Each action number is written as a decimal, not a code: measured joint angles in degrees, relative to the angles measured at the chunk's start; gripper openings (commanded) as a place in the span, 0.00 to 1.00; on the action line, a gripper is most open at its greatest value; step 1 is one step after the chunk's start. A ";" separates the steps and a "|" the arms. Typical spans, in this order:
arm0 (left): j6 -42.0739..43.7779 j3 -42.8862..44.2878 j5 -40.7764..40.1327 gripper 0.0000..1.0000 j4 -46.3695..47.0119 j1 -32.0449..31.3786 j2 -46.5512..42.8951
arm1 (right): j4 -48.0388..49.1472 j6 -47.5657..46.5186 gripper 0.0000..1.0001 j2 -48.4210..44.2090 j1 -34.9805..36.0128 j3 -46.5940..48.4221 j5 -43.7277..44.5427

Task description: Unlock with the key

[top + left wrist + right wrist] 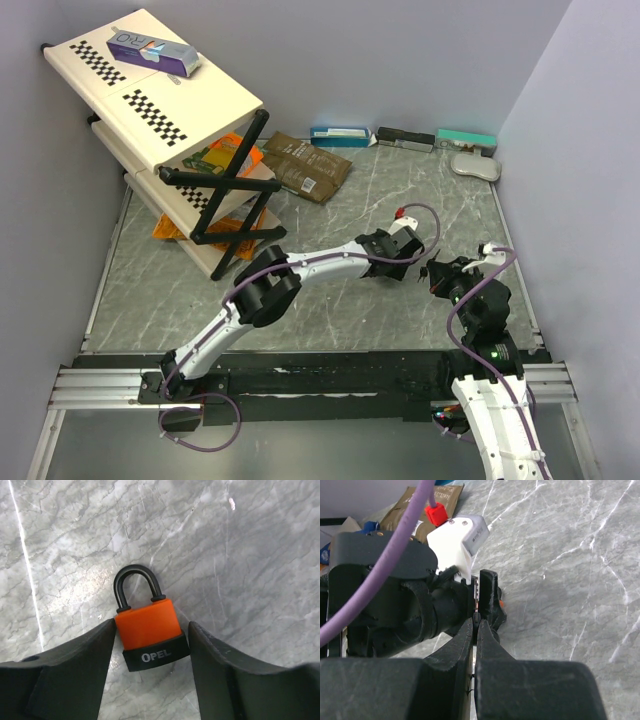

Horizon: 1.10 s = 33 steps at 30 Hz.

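An orange padlock (147,625) with a black base marked OPEL and a black shackle lies flat on the marble table (240,555). My left gripper (151,632) straddles it, one finger touching each side of its body. In the top view the left gripper (402,258) covers the padlock. My right gripper (475,622) is shut on the thin key (477,596), which points at the left gripper's black finger (490,597). A sliver of the orange padlock (501,602) peeks out past that finger. Seen from above, the right gripper (434,272) sits just right of the left one.
A folding rack with white shelves (200,95) stands at the back left, a purple box (155,52) on top and orange packets (225,155) beneath. A brown pouch (305,165) lies beside it. Flat boxes (340,135) and a white object (475,165) line the back wall.
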 measured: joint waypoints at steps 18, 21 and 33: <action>-4.35 -24.35 8.61 0.01 13.38 7.78 -14.21 | 3.34 -0.83 0.00 4.33 0.00 -1.09 -6.43; -7.43 -32.61 10.14 0.01 16.59 11.08 -19.54 | 6.34 -0.87 0.00 7.41 0.00 -2.58 -12.00; -19.30 -55.21 15.45 0.01 32.20 13.62 -40.33 | 21.62 1.55 0.00 22.73 15.91 -5.84 -21.57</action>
